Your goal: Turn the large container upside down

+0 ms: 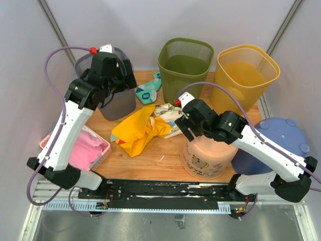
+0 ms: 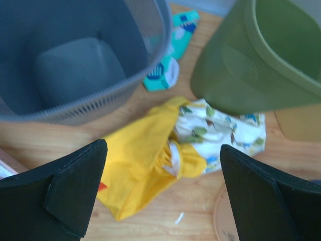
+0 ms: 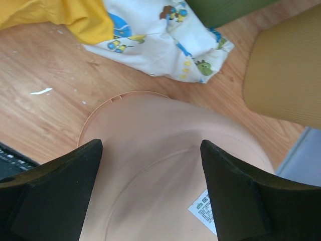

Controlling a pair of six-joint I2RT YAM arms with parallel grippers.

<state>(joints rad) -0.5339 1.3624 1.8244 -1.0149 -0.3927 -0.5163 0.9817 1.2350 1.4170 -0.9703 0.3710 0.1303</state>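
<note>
Right end effector (image 3: 150, 150) is seen with jaws apart, poised just above the peach container (image 3: 170, 201); nothing is clamped; the container stands on the table (image 1: 163, 150) at front right, wide rim down and labelled base up, so it is judged already inverted; left end effector (image 2: 163, 150) is likewise apart, over the grey basket (image 2: 75, 65), well away; withdrawal is best made straight up, so that no finger clips the base or drags it toward the yellow cloth (image 1: 138, 130).
</note>
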